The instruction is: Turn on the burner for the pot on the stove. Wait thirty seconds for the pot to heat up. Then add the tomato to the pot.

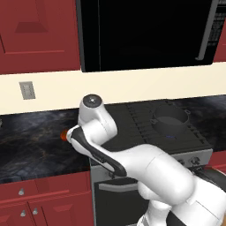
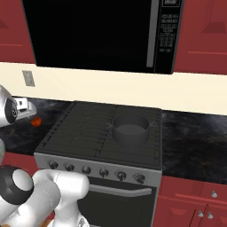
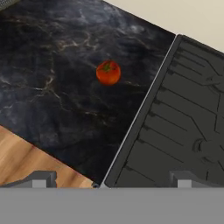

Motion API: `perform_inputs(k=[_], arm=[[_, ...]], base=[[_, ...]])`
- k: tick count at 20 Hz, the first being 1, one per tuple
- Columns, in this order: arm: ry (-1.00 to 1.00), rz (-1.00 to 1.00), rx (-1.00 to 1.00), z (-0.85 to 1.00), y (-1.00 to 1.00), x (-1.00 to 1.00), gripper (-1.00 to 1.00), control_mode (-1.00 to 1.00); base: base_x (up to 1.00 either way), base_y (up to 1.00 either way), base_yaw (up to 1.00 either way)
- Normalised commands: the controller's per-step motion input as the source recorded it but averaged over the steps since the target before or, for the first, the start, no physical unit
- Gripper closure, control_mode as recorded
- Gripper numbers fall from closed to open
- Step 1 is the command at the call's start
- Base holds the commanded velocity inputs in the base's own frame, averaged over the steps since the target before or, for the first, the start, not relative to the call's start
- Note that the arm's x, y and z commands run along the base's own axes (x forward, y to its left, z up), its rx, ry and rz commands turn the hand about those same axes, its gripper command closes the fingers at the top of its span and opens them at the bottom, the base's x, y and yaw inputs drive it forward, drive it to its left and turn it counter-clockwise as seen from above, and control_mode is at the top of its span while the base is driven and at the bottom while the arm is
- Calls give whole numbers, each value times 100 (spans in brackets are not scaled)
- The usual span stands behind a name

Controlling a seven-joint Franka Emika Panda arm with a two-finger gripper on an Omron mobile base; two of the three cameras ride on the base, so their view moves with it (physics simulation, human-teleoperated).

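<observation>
The tomato (image 3: 108, 72), small, red and round, lies on the black marble counter (image 3: 52, 87) just left of the stove (image 3: 183, 122). It also shows as the tomato (image 2: 36, 121) beside my hand, and the tomato (image 1: 64, 134) peeks out from behind my arm. My gripper (image 3: 113, 179) hovers above the counter's front edge near the stove's left rim, open wide with nothing between its fingers. The tomato is ahead of the tips and apart from them. A dark pot (image 2: 130, 128) stands on the stove's (image 2: 84, 128) right rear grate, also seen as the pot (image 1: 170, 119). No flame is visible.
A row of dark knobs (image 2: 95, 170) runs along the stove's steel front above the oven handle (image 2: 119, 190). A black microwave (image 2: 97, 31) hangs over the stove. Red cabinets surround it, and a wall outlet (image 1: 27, 90) sits on the backsplash. Wooden floor (image 3: 26, 157) lies below the counter edge.
</observation>
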Motion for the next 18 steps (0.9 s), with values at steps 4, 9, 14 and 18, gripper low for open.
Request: perform_inputs(k=[4,9,14,18], arm=[[0,1,0,-23,6,51,-100,-100],[0,1,2,-23,22,45,-100,-100],[0,3,3,-24,28,35,-100,-100],[0,2,0,-24,23,32,-100,-100]], base=[[0,0,0],[0,0,0],[0,0,0],[0,0,0]])
